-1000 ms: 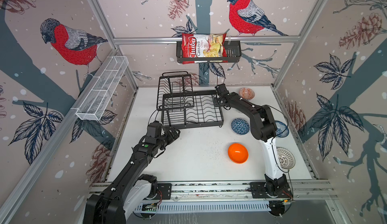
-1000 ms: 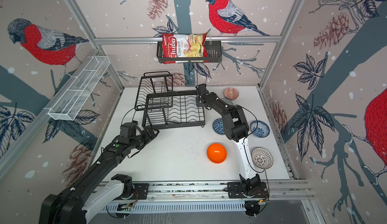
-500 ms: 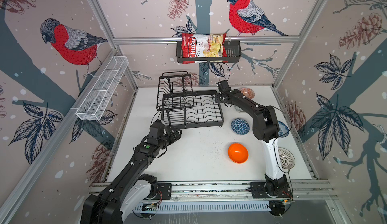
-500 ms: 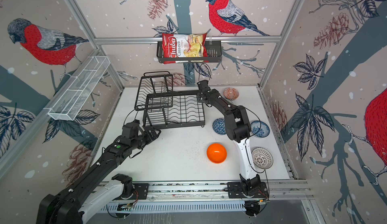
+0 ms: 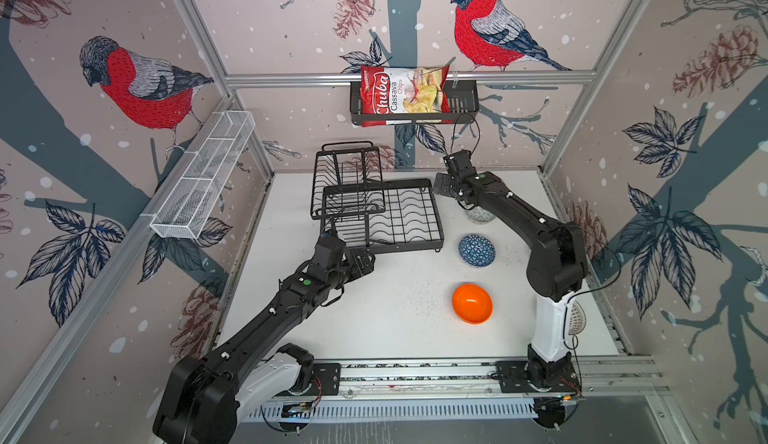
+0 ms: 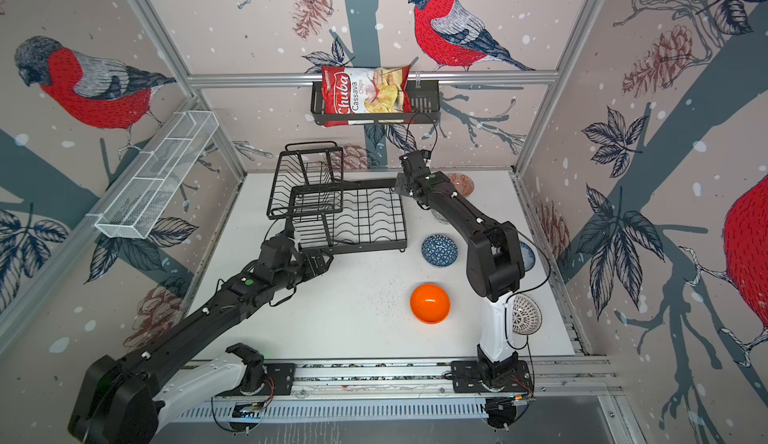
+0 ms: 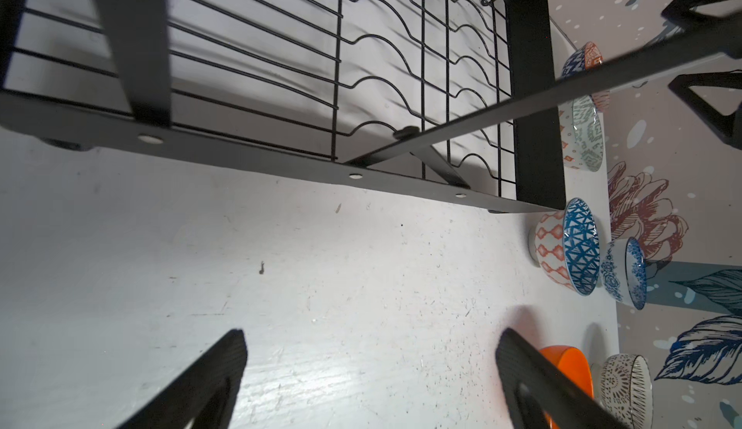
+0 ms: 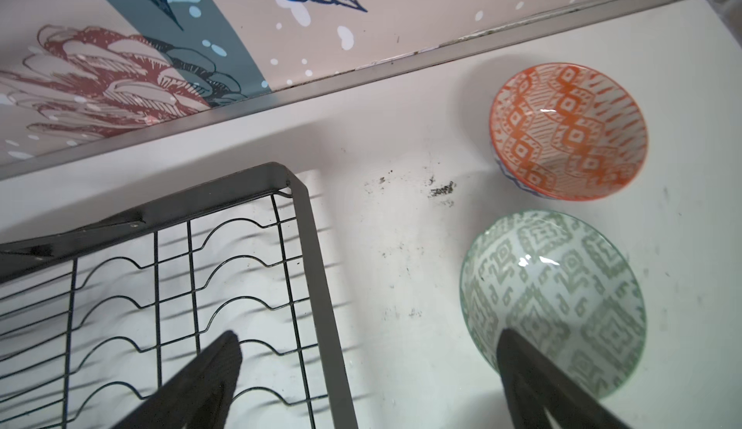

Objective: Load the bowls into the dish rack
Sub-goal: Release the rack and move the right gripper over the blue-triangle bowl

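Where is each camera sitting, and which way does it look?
Both top views: up high over the robot's base, looking down at the table, dish rack, left arm and right arm.
Left wrist: on the left arm, looking across the table past the open left tool at the rack and dark-blue bowl.
Right wrist: on the right arm, looking down past the open right tool at the rack corner.
Shared: both wrist views show the grey-green bowl.

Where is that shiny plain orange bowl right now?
In both top views the orange bowl sits upright on the white table, right of centre, just in front of the blue geometric bowl and outside the dish rack.
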